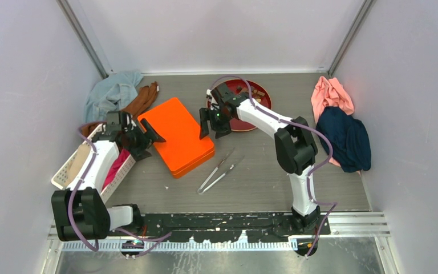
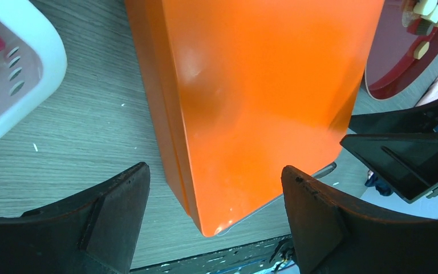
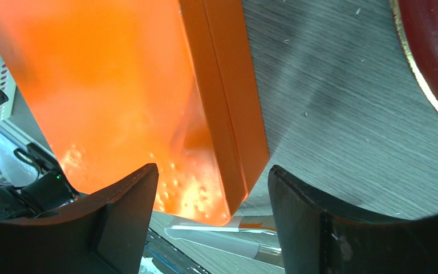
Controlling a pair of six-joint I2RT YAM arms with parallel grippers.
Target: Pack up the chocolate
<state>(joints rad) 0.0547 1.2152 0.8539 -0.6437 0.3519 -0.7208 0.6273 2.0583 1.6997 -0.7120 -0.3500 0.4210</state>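
Flanking orange tin point(image 1: 178, 135), 2 gaping pincers point(image 2: 215, 171) point(image 3: 212, 170)

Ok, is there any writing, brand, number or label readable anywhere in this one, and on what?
None can be read.
The orange box is plain in all three views, with no print or sticker on its lid or side.
The red plate, the tweezers and the white basket show no markings either.

Small cream and light brown chocolate pieces point(image 2: 422, 49) lie loose on a round dark red dish point(image 2: 389, 57) at the tabletop's point(image 1: 262, 171) far side, several clustered, one apart.
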